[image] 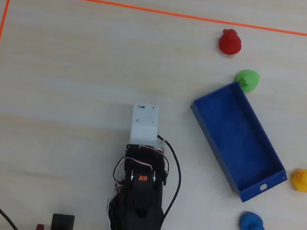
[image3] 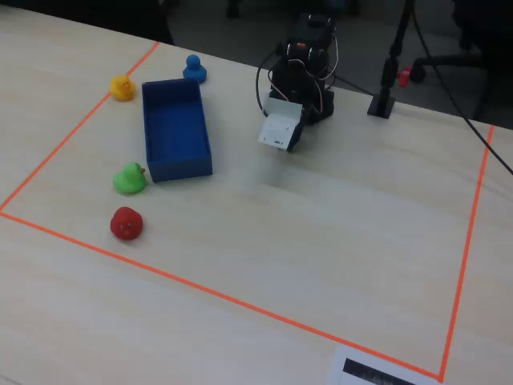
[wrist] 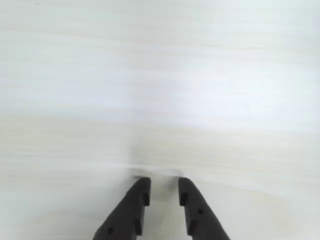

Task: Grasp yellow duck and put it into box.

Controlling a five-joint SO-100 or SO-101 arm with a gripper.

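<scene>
The yellow duck [image: 304,180] sits on the table at the right in the overhead view, just past the labelled short end of the blue box [image: 237,136]. In the fixed view the duck [image3: 122,87] is at the far left, beside the box [image3: 172,128]. The box is empty. My arm [image: 140,194] is folded near its base, well left of the box, with its white wrist block [image: 144,122] pointing down. In the wrist view my gripper [wrist: 163,187] hangs over bare table, its black fingers [wrist: 137,200] a narrow gap apart with nothing between them.
A blue duck [image: 252,224], a green duck [image: 246,80] and a red duck [image: 230,42] stand around the box. Orange tape [image: 157,11] marks the work area. A black stand [image3: 383,103] and cables are behind the arm in the fixed view.
</scene>
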